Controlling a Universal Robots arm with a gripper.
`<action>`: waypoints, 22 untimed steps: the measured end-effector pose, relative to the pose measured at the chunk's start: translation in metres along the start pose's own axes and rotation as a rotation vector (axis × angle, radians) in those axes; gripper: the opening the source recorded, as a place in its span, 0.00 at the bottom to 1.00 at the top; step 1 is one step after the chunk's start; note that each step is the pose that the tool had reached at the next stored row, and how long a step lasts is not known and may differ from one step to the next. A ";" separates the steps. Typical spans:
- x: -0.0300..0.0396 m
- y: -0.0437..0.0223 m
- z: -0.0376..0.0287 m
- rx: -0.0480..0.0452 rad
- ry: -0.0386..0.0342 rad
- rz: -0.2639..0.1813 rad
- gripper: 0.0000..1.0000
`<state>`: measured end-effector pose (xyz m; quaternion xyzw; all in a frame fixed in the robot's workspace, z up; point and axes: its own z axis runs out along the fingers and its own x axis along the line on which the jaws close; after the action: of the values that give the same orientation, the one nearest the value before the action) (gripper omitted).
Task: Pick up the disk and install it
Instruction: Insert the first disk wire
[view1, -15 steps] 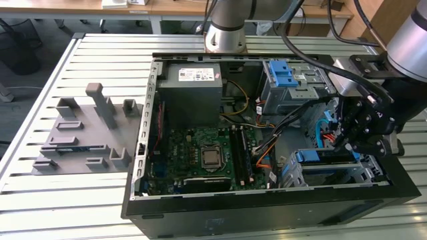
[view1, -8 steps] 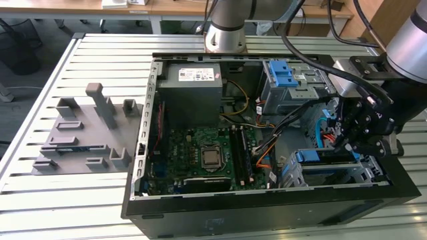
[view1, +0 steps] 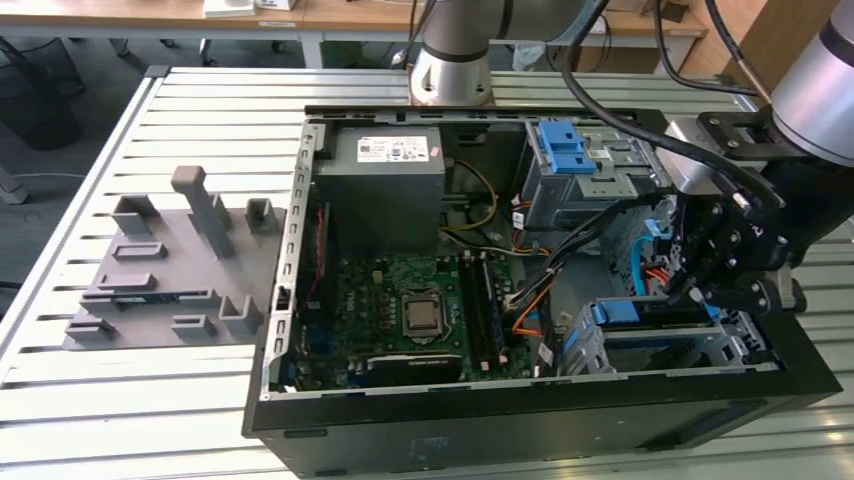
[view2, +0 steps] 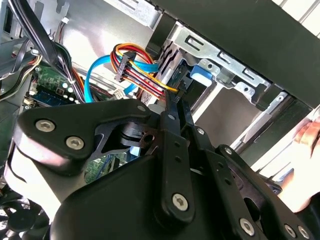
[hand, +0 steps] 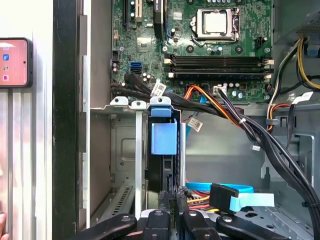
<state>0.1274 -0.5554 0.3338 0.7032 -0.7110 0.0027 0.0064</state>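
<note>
Inside the open computer case (view1: 534, 400), the tool (hand: 172, 202) is clamped on the disk (hand: 165, 140), which stands on edge, partly down in the drive cage (hand: 125, 150). Judged risks: a tilted disk jamming against the cage, or snagging the cable bundle (hand: 225, 112) just beside it.

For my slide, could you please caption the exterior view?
Gripper lowered inside the open computer case, beside the drive cage.
</note>
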 end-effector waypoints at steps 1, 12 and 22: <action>0.0000 0.0000 0.0000 0.0000 0.0000 0.000 0.16; -0.0001 -0.0012 0.0000 0.0000 -0.0013 0.000 0.16; 0.0001 -0.0013 0.0016 0.0000 -0.0014 0.000 0.16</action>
<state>0.1286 -0.5556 0.3322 0.7032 -0.7110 0.0023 0.0059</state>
